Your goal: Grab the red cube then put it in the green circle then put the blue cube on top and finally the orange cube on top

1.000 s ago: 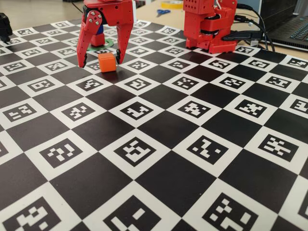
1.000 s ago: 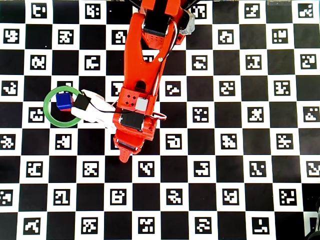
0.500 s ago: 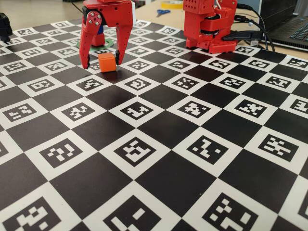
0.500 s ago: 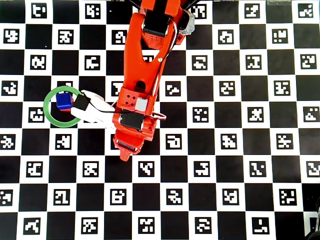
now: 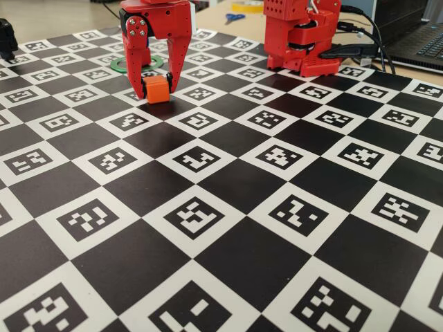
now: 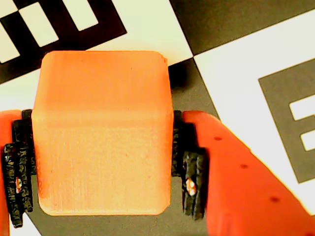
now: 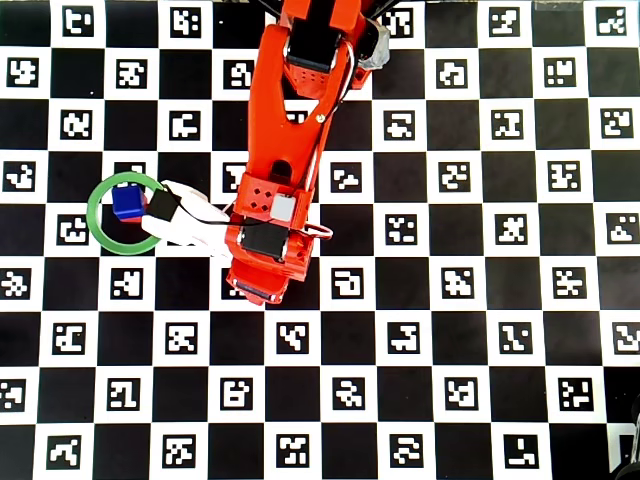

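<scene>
My gripper point(image 5: 156, 91) is shut on the orange cube point(image 5: 157, 87), low over the checkered board; I cannot tell if the cube touches it. In the wrist view the orange cube point(image 6: 101, 132) fills the gap of the gripper point(image 6: 103, 167), with a black pad point(image 6: 193, 182) against each side. The green circle point(image 5: 119, 66) lies just behind the gripper. From overhead the green circle point(image 7: 95, 200) holds the blue cube point(image 7: 127, 203), to the left of the arm. The arm hides the orange cube and the jaws there. The red cube is not visible.
The arm's red base point(image 5: 301, 34) stands at the back right of the marker board point(image 5: 228, 228). Cables and a laptop point(image 5: 422, 38) lie beyond it. Scissors point(image 5: 235, 17) and a yellow roll lie off the board's far edge. A black object point(image 5: 5, 38) sits at the far left.
</scene>
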